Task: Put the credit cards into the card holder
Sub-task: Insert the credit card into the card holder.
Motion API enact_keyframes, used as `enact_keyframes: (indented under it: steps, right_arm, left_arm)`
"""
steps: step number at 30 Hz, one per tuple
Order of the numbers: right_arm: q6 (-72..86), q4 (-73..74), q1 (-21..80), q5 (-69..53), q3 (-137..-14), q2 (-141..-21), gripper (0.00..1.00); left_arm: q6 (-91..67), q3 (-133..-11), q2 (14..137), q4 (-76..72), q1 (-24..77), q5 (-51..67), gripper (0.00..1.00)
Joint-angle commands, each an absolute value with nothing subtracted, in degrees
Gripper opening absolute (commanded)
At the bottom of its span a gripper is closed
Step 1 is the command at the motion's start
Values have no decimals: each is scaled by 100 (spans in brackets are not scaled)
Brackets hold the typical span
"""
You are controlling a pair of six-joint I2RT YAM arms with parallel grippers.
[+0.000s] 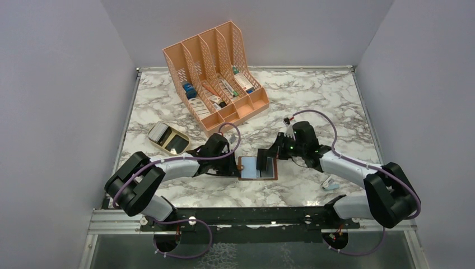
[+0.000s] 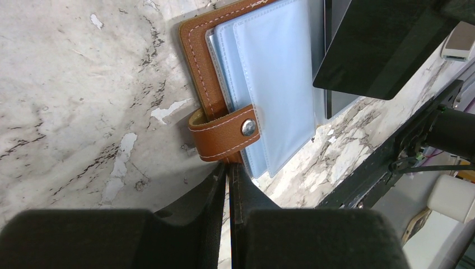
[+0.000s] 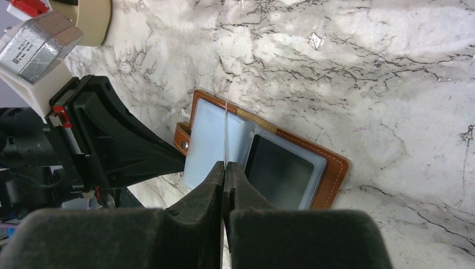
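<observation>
The brown card holder (image 1: pixel 258 168) lies open on the marble between both arms, its clear sleeves (image 2: pixel 274 78) facing up. My left gripper (image 2: pixel 229 165) is shut on the card holder's edge just under the snap tab (image 2: pixel 224 133); it also shows in the top view (image 1: pixel 234 166). My right gripper (image 3: pixel 224 164) is shut on a thin credit card (image 3: pixel 225 131), seen edge-on and held upright over the sleeves. From the left wrist that card (image 2: pixel 386 45) looks dark. Another dark card (image 3: pixel 280 171) sits in the right-hand sleeve.
A peach slotted organizer (image 1: pixel 215 73) with small items stands at the back. A tan open case (image 1: pixel 168 138) lies behind the left arm. A small pale object (image 1: pixel 330 182) rests by the right arm's elbow.
</observation>
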State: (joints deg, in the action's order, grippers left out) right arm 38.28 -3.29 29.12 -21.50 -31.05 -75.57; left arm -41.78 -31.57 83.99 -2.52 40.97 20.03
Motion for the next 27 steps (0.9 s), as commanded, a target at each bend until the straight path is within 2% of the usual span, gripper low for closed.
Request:
enact_keyframes:
  steps: [1, 27]
  right_arm:
    - [3780, -264, 2875, -2181, -3147, -7414, 1]
    - [3958, -768, 2874, -2402, -2641, -7831, 1]
  left_arm:
    - [-4048, -3096, 8474, -1, 4133, 1667, 12]
    - [-4041, -3094, 8443, 134, 4140, 1582, 12]
